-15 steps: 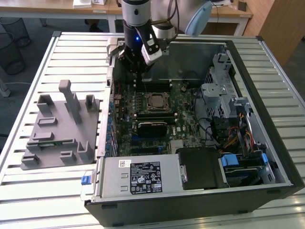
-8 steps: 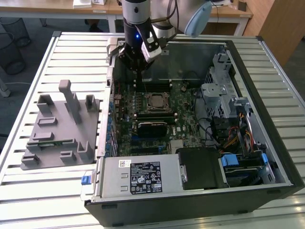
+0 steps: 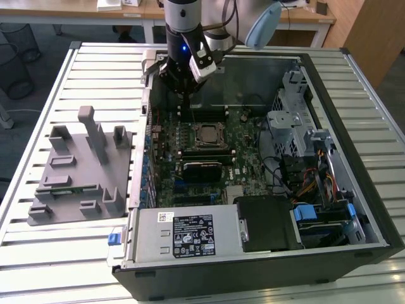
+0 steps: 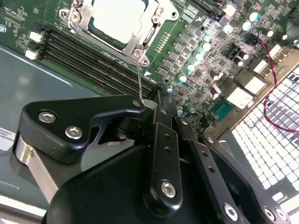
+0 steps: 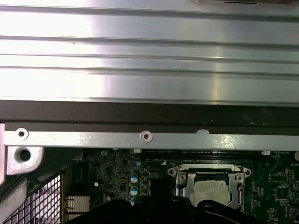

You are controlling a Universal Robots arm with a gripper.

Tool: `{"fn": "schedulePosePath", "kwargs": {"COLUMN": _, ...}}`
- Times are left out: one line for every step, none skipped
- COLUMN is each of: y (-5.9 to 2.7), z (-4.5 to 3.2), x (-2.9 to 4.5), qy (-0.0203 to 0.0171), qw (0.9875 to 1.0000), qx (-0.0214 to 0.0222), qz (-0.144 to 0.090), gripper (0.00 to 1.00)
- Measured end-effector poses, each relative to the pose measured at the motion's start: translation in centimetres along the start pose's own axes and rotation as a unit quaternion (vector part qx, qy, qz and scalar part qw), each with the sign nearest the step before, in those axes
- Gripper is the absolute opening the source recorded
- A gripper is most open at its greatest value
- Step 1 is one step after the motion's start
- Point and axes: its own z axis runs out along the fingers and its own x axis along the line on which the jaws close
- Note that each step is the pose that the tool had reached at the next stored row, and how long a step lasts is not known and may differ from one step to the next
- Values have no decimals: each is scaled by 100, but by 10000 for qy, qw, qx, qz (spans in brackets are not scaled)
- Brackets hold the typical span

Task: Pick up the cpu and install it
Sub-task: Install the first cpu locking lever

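one cpu (image 4: 117, 21) in socket, one pincer (image 3: 183, 95) above

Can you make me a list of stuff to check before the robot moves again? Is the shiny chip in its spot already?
1. cpu sits in the socket: ok, it lies inside the metal frame in both wrist views.
2. Socket frame clamped down: cannot tell.
3. gripper holds nothing: cannot tell, its fingertips are hidden.
4. Gripper is off the cpu: ok, it hangs above the motherboard, near the case's far wall.
5. memory slots beside the socket untouched: ok.
6. Red and black wires away from the socket: ok.
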Motion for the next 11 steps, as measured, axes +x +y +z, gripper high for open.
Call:
{"fn": "schedulePosePath", "kwargs": {"y": 0, "z": 1, "x": -10, "qy": 0, "qw": 10000, "qx": 1, "qz": 0, "gripper": 11}}
{"fn": "schedulePosePath", "kwargs": {"y": 0, "z": 3, "x": -24, "qy": 0, "qw": 10000, "qx": 0, "qz": 0, "gripper": 11}}
{"fn": "schedulePosePath", "kwargs": {"y": 0, "z": 5, "x": -44, "qy": 0, "qw": 10000, "qx": 0, "qz": 0, "gripper": 11}}
{"fn": "schedulePosePath", "kwargs": {"y": 1, "z": 7, "x": -67, "qy": 0, "qw": 10000, "qx": 0, "qz": 0, "gripper": 11}}
{"fn": "schedulePosePath", "kwargs": {"y": 1, "z": 10, "x": -94, "qy": 0, "qw": 10000, "qx": 0, "qz": 0, "gripper": 11}}
{"fn": "schedulePosePath", "kwargs": {"y": 1, "z": 13, "x": -125, "qy": 0, "qw": 10000, "qx": 0, "qz": 0, "gripper": 11}}
{"fn": "schedulePosePath", "kwargs": {"y": 1, "z": 16, "x": -156, "qy": 1, "qw": 10000, "qx": 0, "qz": 0, "gripper": 11}}
{"fn": "schedulePosePath", "kwargs": {"y": 1, "z": 18, "x": -189, "qy": 2, "qw": 10000, "qx": 0, "qz": 0, "gripper": 11}}
{"fn": "schedulePosePath", "kwargs": {"y": 0, "z": 21, "x": -226, "qy": 3, "qw": 10000, "qx": 0, "qz": 0, "gripper": 11}}
{"fn": "schedulePosePath", "kwargs": {"y": 0, "z": 24, "x": -262, "qy": 5, "qw": 10000, "qx": 1, "qz": 0, "gripper": 11}}
{"fn": "schedulePosePath", "kwargs": {"y": 0, "z": 27, "x": -293, "qy": 6, "qw": 10000, "qx": 1, "qz": 0, "gripper": 11}}
